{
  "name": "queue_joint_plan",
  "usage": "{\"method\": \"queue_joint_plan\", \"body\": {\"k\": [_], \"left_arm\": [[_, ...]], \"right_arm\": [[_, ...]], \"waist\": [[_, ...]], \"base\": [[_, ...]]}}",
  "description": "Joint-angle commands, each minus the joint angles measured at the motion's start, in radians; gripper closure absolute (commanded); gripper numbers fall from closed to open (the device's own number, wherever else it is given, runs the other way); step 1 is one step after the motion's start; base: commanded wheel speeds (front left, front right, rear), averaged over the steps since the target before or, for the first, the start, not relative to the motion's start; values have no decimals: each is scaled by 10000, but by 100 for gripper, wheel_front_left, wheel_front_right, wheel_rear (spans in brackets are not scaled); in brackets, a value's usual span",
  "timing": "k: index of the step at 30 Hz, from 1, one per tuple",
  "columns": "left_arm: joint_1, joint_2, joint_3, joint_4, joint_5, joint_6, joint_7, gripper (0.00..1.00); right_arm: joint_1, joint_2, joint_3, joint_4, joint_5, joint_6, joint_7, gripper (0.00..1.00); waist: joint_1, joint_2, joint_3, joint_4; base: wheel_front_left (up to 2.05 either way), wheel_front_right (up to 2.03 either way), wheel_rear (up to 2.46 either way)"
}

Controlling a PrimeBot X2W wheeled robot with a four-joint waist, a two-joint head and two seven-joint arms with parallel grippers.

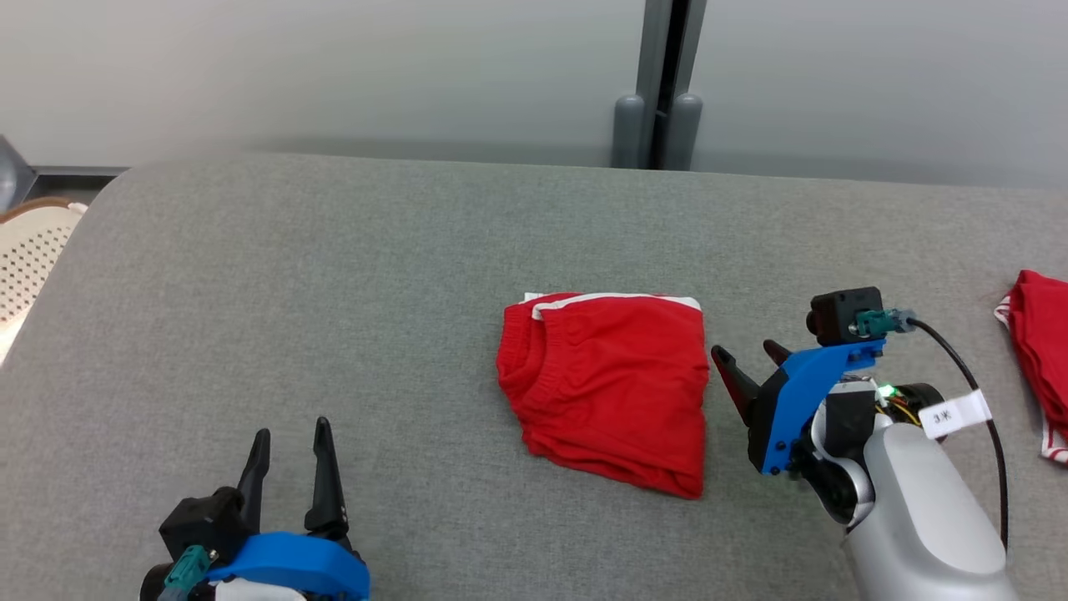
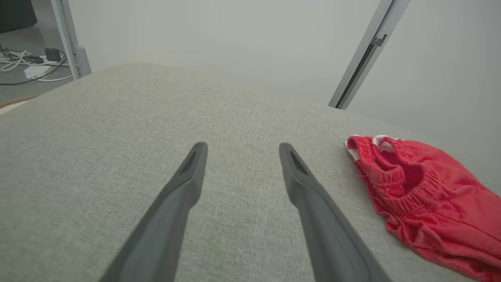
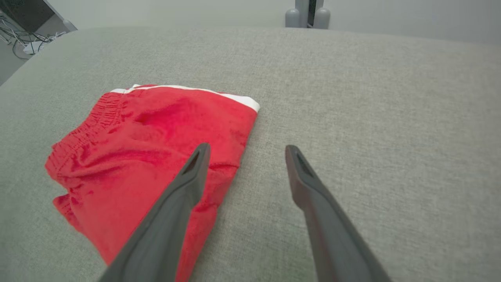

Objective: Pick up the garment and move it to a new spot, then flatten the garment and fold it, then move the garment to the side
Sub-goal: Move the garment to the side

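The garment [image 1: 607, 388] is a pair of red shorts with white trim, folded into a compact block on the grey cushioned surface [image 1: 334, 275] near the middle of the head view. My right gripper [image 1: 745, 357] hovers just to its right, open, holding nothing. In the right wrist view the garment [image 3: 133, 156] lies left of the open right gripper [image 3: 245, 150], one finger over its edge. My left gripper [image 1: 292, 436] stands open at the lower left, well apart from the cloth. The left wrist view has the garment [image 2: 426, 199] at the right of the open left gripper [image 2: 240, 149].
A second red cloth [image 1: 1041, 355] lies at the right edge of the surface. A grey post [image 1: 659, 88] stands behind the surface against a pale wall. A wicker chair [image 1: 29, 250] sits off the left edge. Cables [image 2: 31, 64] lie on the floor beyond.
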Motion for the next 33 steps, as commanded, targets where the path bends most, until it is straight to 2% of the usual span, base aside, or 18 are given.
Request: {"method": "queue_joint_plan", "body": {"k": [1,7,10,11,12,13,15,16,24,30,33], "left_arm": [[-161,-59,38,9,24,-29,-45,0],[-334,-340,275,105,229,-204,-47,0],[-392,-409,346,155,342,-288,-47,0],[-404,-438,385,175,377,-312,-47,0],[-420,-468,428,192,391,-343,-47,0],[-434,-495,474,208,437,-360,-47,0],[-471,-545,526,201,508,-382,-48,0],[-490,-559,548,187,555,-409,-48,0],[-649,-556,529,113,899,-594,-48,0],[-860,-502,345,-117,1104,-749,-43,0],[-948,-368,267,-317,1187,-764,29,0]], "right_arm": [[-224,-16,-42,191,99,1,355,0],[-613,-15,-148,1020,490,1,1610,0],[-700,-13,-9,1241,799,1,1761,0],[-695,-13,79,1312,940,1,1767,6],[-690,-10,137,1369,1099,1,1709,36],[-716,-10,205,1397,1182,1,1590,55],[-887,-12,347,1463,1080,1,1287,79],[-974,-15,453,1494,977,1,1105,100],[-1395,-73,992,1576,797,1,327,100],[-1322,-548,1331,903,850,1,33,100],[-1091,-823,1414,338,967,1,-9,100]], "waist": [[-1,0,254,281],[-1,0,626,800],[-1,0,698,891],[-1,0,716,903],[-1,0,732,902],[-1,0,747,890],[-1,0,784,829],[-1,0,807,780],[-1,0,895,26],[-1,0,1114,-1339],[-1,0,1314,-2244]], "base": [[0,0,0],[0,0,0],[0,0,0],[0,0,0],[0,0,0],[0,0,0],[0,0,0],[0,0,0],[0,0,0],[0,0,0],[0,0,0]]}}
